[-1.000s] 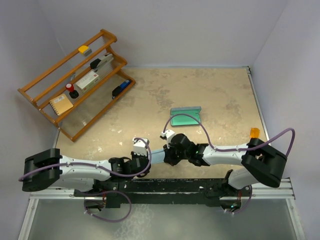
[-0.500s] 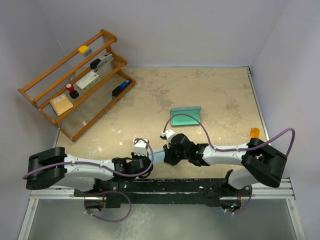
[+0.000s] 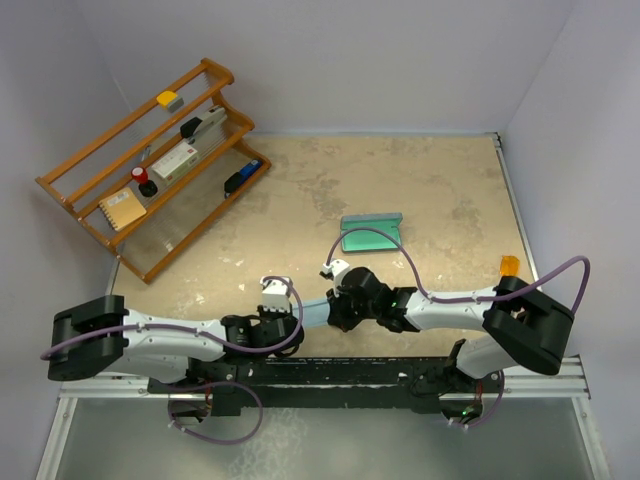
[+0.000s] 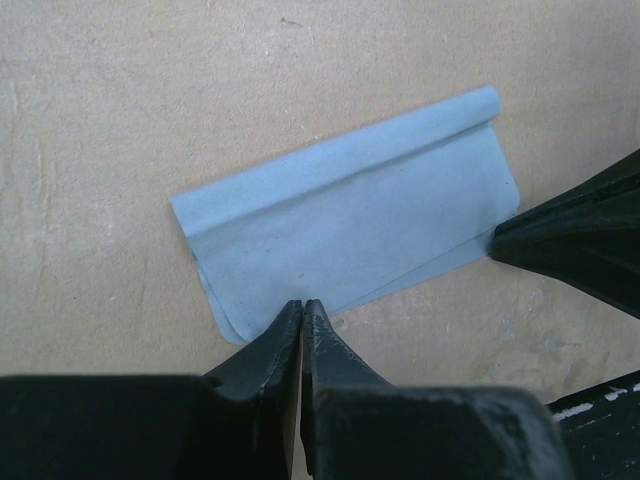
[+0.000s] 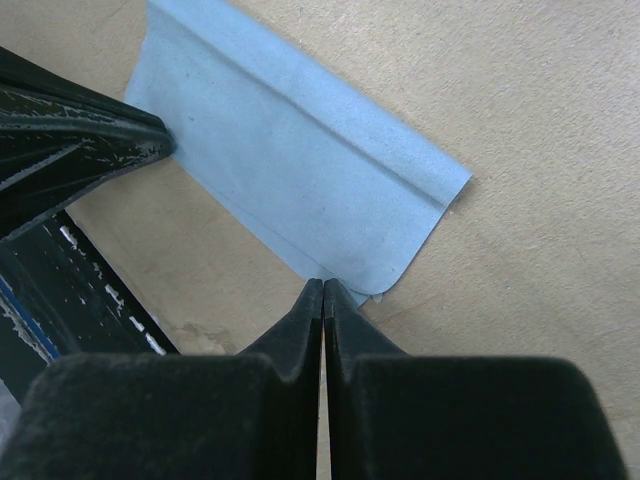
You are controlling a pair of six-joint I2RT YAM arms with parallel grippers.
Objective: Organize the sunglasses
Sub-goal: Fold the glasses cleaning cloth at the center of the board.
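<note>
near the bench's point(image 3: 450, 190) front edge lies the folded blue cloth point(image 4: 350, 200), left tool point(image 4: 302, 305) and right tool point(image 5: 323, 285) pinched shut on opposite ends; uneven pulls could undo the fold.

I see open passage across the table point(image 3: 450, 185) at its far-right corner; the wooden rack point(image 3: 150, 170) blocks the far-left corner, and the green case point(image 3: 370, 236) stands near the middle.

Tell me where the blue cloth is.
In the top view the blue cloth lies at the near middle, between the left gripper and right gripper, closer than the green case.
</note>
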